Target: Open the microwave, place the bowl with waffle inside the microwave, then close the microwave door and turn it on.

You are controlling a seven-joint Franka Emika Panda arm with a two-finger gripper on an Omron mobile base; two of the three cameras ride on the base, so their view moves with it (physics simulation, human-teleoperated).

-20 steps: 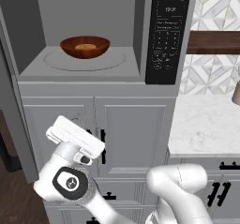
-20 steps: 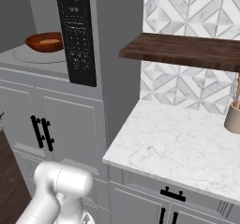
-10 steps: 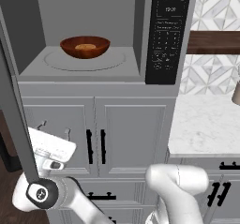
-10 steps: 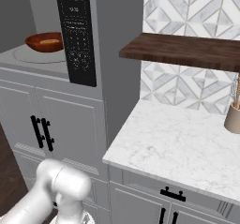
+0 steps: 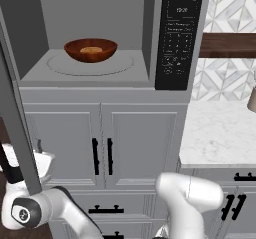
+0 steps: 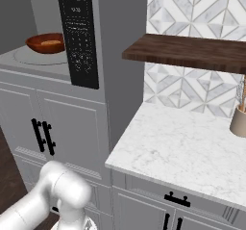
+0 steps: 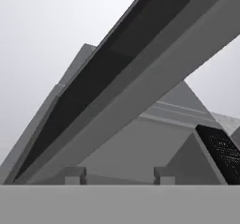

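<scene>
Now the bowl (image 5: 91, 50) is sitting with the waffle (image 5: 90, 49) on the microwave (image 5: 100, 38) turntable, microwave door (image 5: 17, 128) swinging open at left; pincer (image 7: 120, 175) tips standing apart below its edge, whether gripping I cannot tell.

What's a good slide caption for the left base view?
Bowl with waffle sits on the turntable inside the open microwave; door swung out at left.
</scene>
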